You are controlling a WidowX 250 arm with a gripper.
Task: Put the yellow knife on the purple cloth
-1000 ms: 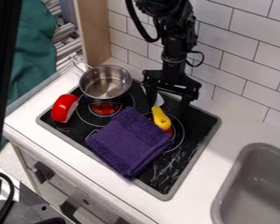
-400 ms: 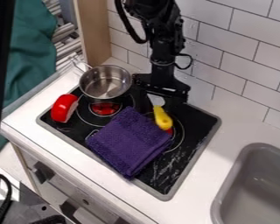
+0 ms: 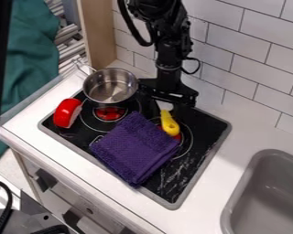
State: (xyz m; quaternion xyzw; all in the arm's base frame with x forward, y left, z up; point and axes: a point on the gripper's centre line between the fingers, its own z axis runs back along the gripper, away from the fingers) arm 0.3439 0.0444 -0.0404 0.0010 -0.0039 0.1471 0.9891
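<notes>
Over the back of the black stove top hangs my open gripper [image 3: 165, 108], its two dark fingers apart, one on each side of the knife's pale blade. The yellow knife [image 3: 169, 123] lies with its blade toward the wall and its handle toward the front. Its handle end is close to the upper right edge of the purple cloth [image 3: 135, 148]; whether they touch I cannot tell. The cloth is folded and lies flat across the middle of the stove top.
A metal pot [image 3: 110, 86] stands at the back left of the stove, left of the gripper. A red object [image 3: 67, 113] lies at the left edge. The tiled wall [image 3: 259, 87] rises behind, and a grey sink [image 3: 271, 192] is at the right.
The gripper has moved left, mostly early on, from a spot further right to around the blade, and has come slightly lower. The cloth and pot have stayed put.
</notes>
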